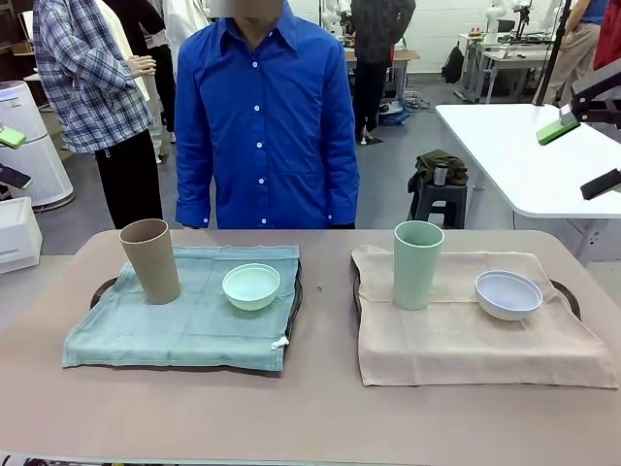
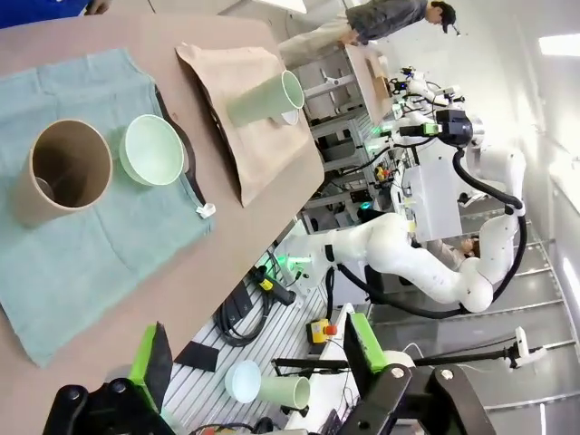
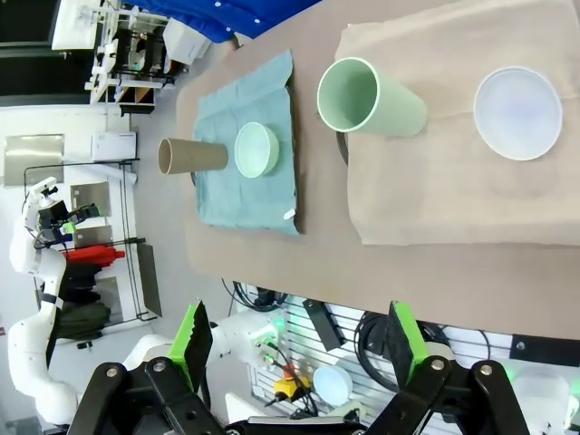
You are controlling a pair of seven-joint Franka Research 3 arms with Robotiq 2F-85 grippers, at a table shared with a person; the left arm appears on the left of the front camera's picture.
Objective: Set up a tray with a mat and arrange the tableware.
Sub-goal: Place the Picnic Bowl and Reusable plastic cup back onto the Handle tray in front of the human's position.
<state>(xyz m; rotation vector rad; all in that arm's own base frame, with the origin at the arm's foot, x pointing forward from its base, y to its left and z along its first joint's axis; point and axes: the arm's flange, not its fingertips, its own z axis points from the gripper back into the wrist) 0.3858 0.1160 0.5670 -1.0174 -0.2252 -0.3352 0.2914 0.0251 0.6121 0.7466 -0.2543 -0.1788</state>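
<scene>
Both claws wide and empty: left gripper [image 2: 254,381] and right gripper [image 3: 299,349] hang high, off the table's near edge, green pads spread, nothing between them. Two trays set side by side, each under a mat. On the teal mat [image 1: 184,325], robot's left: tan cup [image 1: 150,260] upright toward the back left, mint bowl [image 1: 251,286] just beside it to the right, apart. On the beige mat [image 1: 466,335], robot's right: green cup [image 1: 418,263] upright at the left, white bowl [image 1: 507,294] near it to the right, not touching. Cups' long axes vertical, mouths up. Left claw nearer the tan cup and mint bowl, which lie forward of and below it; right claw nearer the green cup and white bowl, likewise ahead and below. Layout looks largely done; any further adjustment probably best taken same-side, reaching down from above. Person in a blue shirt [image 1: 267,116] at the far edge, hands out of sight.
</scene>
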